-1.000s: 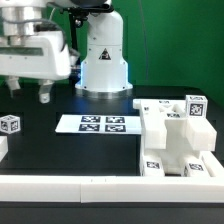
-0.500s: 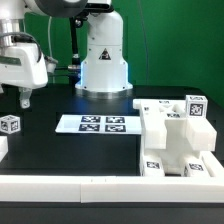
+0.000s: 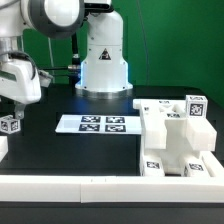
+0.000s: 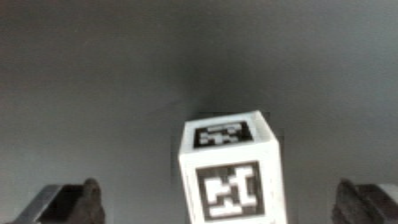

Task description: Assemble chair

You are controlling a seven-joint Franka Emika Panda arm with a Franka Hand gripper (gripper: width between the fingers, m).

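Gripper [image 3: 14, 103] moved toward exterior view's left and lower over last second, now directly above small white tagged plastic block [image 3: 10, 125] near left edge. Fingers [image 4: 68, 203] spread wide, flanking block, not touching.

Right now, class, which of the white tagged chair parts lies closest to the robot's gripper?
The lone small block at the exterior view's far left, directly beneath the gripper. The other chair parts sit clustered at the exterior view's right.
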